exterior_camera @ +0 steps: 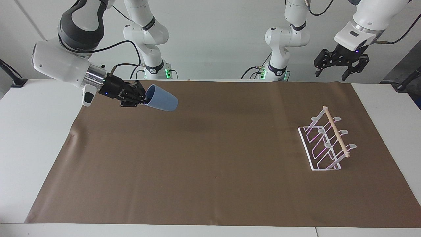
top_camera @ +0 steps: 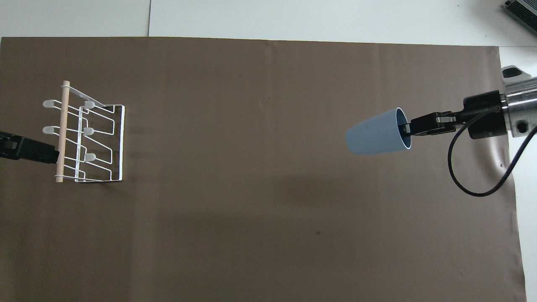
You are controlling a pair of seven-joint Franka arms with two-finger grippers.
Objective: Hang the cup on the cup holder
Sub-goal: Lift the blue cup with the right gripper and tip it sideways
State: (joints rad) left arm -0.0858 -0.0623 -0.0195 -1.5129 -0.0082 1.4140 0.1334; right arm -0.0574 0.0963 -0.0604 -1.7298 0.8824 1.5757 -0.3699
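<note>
The light-blue cup [exterior_camera: 161, 101] hangs sideways in the air, its rim pinched by my right gripper [exterior_camera: 144, 98], which is shut on it over the brown mat at the right arm's end. In the overhead view the cup [top_camera: 374, 136] points its base toward the left arm's end, with the right gripper [top_camera: 406, 128] at its rim. The white wire cup holder [exterior_camera: 325, 142] with its wooden dowel stands on the mat at the left arm's end; it also shows in the overhead view [top_camera: 90, 138]. My left gripper [exterior_camera: 340, 68] waits open, raised beside the holder [top_camera: 52, 156].
A brown paper mat [exterior_camera: 210, 171] covers most of the white table [exterior_camera: 29, 138]. The arm bases [exterior_camera: 157, 70] stand at the table's robot edge. A grey device corner [top_camera: 522, 10] lies off the mat, farther from the robots.
</note>
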